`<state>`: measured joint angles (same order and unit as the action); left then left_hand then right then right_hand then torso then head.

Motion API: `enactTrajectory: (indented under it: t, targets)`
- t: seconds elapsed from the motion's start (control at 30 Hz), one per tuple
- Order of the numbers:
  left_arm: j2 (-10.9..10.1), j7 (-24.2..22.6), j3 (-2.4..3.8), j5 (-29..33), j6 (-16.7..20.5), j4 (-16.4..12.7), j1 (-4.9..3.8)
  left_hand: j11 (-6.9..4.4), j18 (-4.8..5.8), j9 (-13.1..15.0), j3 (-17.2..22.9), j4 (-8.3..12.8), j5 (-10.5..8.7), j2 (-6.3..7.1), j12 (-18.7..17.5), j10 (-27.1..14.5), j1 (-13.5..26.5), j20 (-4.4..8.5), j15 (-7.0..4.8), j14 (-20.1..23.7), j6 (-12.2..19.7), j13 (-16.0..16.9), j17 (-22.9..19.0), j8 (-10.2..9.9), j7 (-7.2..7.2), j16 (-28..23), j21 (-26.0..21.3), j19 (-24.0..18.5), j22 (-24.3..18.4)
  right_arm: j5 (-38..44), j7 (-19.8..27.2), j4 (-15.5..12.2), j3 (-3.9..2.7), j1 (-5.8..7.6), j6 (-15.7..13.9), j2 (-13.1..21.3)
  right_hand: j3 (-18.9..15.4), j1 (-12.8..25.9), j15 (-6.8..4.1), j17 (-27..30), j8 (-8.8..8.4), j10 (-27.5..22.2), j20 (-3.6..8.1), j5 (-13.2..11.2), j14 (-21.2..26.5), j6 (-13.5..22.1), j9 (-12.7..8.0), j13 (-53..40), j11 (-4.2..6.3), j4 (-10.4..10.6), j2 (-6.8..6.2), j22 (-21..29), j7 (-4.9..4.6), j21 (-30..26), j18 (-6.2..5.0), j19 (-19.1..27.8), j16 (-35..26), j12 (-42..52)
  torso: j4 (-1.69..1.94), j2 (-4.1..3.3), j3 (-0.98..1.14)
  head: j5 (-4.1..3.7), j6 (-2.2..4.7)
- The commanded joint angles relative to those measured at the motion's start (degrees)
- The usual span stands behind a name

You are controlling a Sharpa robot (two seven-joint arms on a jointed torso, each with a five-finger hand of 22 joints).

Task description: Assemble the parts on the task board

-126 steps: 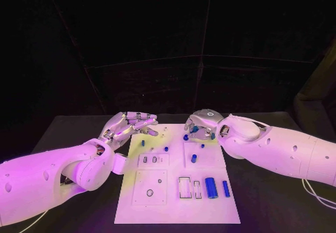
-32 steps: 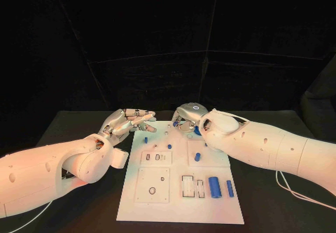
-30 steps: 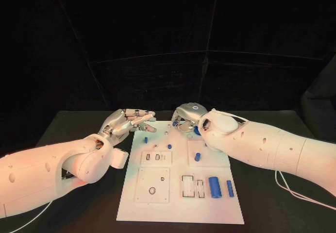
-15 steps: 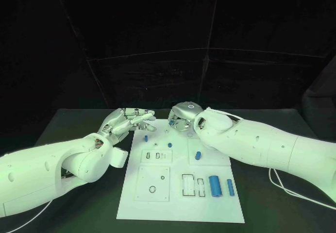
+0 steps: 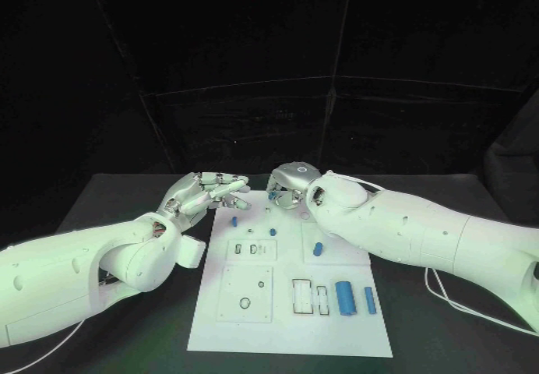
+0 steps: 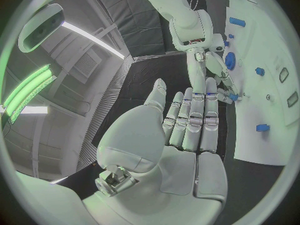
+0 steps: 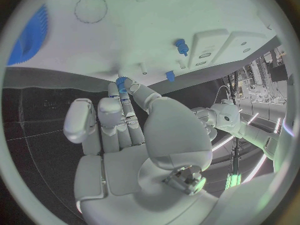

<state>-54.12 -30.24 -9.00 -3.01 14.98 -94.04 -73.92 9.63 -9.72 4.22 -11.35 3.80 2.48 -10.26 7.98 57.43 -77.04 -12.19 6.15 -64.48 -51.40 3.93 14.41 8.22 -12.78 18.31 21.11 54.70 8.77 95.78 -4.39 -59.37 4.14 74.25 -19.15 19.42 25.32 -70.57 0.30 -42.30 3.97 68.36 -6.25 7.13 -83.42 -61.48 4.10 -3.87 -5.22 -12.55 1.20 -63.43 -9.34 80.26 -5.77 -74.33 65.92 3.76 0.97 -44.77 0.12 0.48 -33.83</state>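
The white task board lies in the middle of the black table. My right hand hovers over its far edge and pinches a small blue toothed part between thumb and a fingertip; the left wrist view shows that part just above the board. My left hand floats beside the board's far left corner, fingers straight with the thumb apart, holding nothing. A large blue gear lies on the board near the right hand.
Small blue pegs stand on the board's far half. Two blue cylinders lie near its right edge beside rectangular slots. My right forearm covers the board's far right corner.
My right hand has drifted left along the board's far edge, still pinching the small blue part. The left hand has barely moved.
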Motion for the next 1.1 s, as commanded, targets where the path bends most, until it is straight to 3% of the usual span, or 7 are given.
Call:
enactTrajectory:
  t: [0.03,0.27,0.47,0.63,0.73,0.9,1.1]
  targets:
    - [0.12,0.31,0.04,0.09,-0.82,-0.09,-0.12,0.22,-0.59,-0.07,0.1,0.29,0.29,-0.48,-0.21,-0.12,0.15,-0.1,0.07,0.25,-0.1,-0.09,0.07,-0.39,-0.62,-0.38,-0.23,-0.39,-0.1,0.18,-0.69,0.53,-0.02,0.1,1.53,-0.47,0.27,0.16,0.08,0.34,-0.22,-0.64,-0.31,-0.4,0.38,0.36,-0.04,0.09,-0.17,0.23,-0.8,0.27,-0.12,0.19,0.53,0.3,-0.17,-0.25,-0.09,-0.03,-0.01,-0.02,0.04]
    - [0.15,0.53,0.04,0.09,-1.03,-0.09,-0.17,0.25,-0.59,-0.09,0.12,0.31,0.29,-0.52,-0.28,-0.16,0.16,-0.13,0.11,0.34,-0.08,-0.1,0.1,-0.45,-0.66,-0.46,-0.29,-0.44,-0.14,0.19,-1.07,1.5,-0.02,0.11,2.74,-1.01,0.56,0.45,0.38,2.8,-0.4,-2.27,-0.57,-0.74,1.01,1.33,-0.17,0.18,-0.54,0.73,-1.79,1.93,-0.41,-0.46,0.21,1.48,-1.42,-0.32,-0.09,-0.03,-0.01,-0.05,-0.02]
    - [0.17,0.76,0.04,0.09,-1.25,-0.03,-0.23,0.28,-0.58,-0.1,0.13,0.32,0.29,-0.54,-0.34,-0.2,0.18,-0.15,0.14,0.42,-0.06,-0.1,0.12,-0.51,-0.68,-0.53,-0.35,-0.49,-0.18,0.2,-0.95,1.46,-0.02,0.14,2.39,-1.15,-1.83,1.3,1.16,7.09,-0.44,-6.99,-1.37,-2.1,2.04,6.71,-0.42,0.21,-1.44,2.1,-4.59,5.65,-1.02,-2.2,-0.5,3.94,-3.87,0.0,-0.15,-0.04,0.0,0.09,-0.09]
    - [0.13,0.97,0.04,0.09,-1.49,0.02,-0.26,0.37,-0.58,-0.15,0.07,0.31,0.28,-0.51,-0.51,-0.33,0.33,-0.22,0.22,0.59,0.04,-0.12,0.19,-0.68,-0.77,-0.71,-0.49,-0.59,-0.28,0.2,-0.99,1.39,-0.01,0.31,1.29,-1.12,-4.63,0.39,1.03,8.72,-0.47,-8.79,-1.4,-3.37,2.18,11.4,-0.38,0.09,-1.36,3.23,-4.93,7.11,-0.95,-2.99,-0.72,4.72,-4.74,0.47,-0.17,-0.03,-0.01,0.09,-0.13]
    - [0.08,1.05,0.04,0.09,-1.59,0.05,-0.29,0.39,-0.57,-0.16,0.06,0.31,0.28,-0.5,-0.57,-0.38,0.36,-0.25,0.25,0.64,0.08,-0.12,0.21,-0.73,-0.79,-0.76,-0.53,-0.62,-0.3,0.2,-1.19,0.95,-0.01,0.43,-0.08,-0.56,-5.35,0.08,1.07,8.93,-0.49,-8.98,-1.34,-3.4,2.14,12.2,-0.37,0.07,-1.33,3.51,-4.94,7.25,-1.05,-3.09,-0.76,4.74,-4.82,0.69,-0.17,-0.04,-0.01,0.03,-0.07]
    - [-0.09,1.14,0.04,0.09,-1.62,0.12,-0.3,0.41,-0.57,-0.17,0.04,0.32,0.28,-0.5,-0.62,-0.43,0.39,-0.27,0.27,0.69,0.11,-0.13,0.24,-0.79,-0.81,-0.82,-0.57,-0.65,-0.34,-0.4,-1.51,-1.08,-0.01,0.8,-1.63,1.85,-6.26,-0.3,1.03,8.28,0.15,-7.47,-1.35,-2.83,1.8,11.04,-0.01,-0.17,-1.25,4.21,-4.52,6.57,-0.97,-2.85,-0.62,4.19,-4.3,1.93,-0.37,-0.04,0.09,-0.01,0.04]
    - [-0.28,1.13,0.04,0.09,-1.79,0.14,-0.31,0.41,-0.57,-0.17,0.04,0.32,0.28,-0.5,-0.62,-0.43,0.39,-0.27,0.27,0.69,0.11,-0.13,0.24,-0.79,-0.81,-0.82,-0.57,-0.65,-0.34,-6.56,-3.2,-7.57,-0.11,1.26,-2.02,8.61,-6.53,-0.26,0.19,5.45,0.66,0.22,-0.75,-0.98,0.89,8.96,0.2,-1.61,-0.05,5.57,-3.92,3.59,-0.66,-1.56,-0.1,2.25,-2.24,6.13,-0.6,0.1,0.02,-0.48,0.35]
